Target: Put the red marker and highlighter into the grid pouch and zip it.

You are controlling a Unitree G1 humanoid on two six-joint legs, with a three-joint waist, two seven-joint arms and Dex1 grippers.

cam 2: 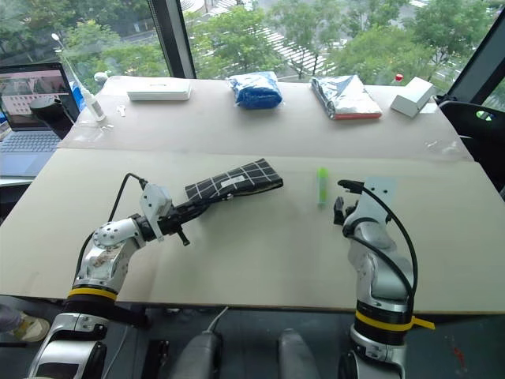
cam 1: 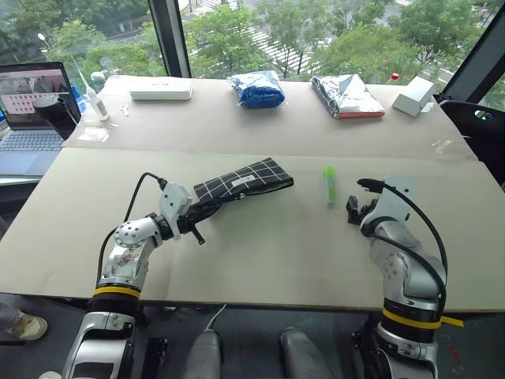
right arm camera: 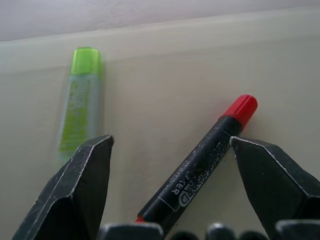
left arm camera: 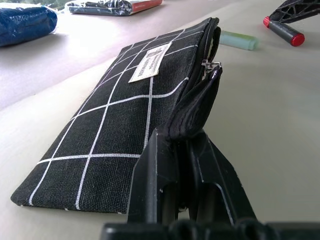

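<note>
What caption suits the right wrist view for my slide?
Open right end effector straddling a black-barrelled, red-capped marker on the beige table, a stubby light-green highlighter lying alongside.

Partly legible text on the marker.

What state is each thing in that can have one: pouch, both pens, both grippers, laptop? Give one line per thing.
grid pouch: lying flat, held at one end, zip partly open.
red marker: loose on the table, capped.
highlighter: loose on the table.
left gripper: shut on the pouch's end.
right gripper: open, jaws astride the marker.
laptop: open, screen lit.
</note>
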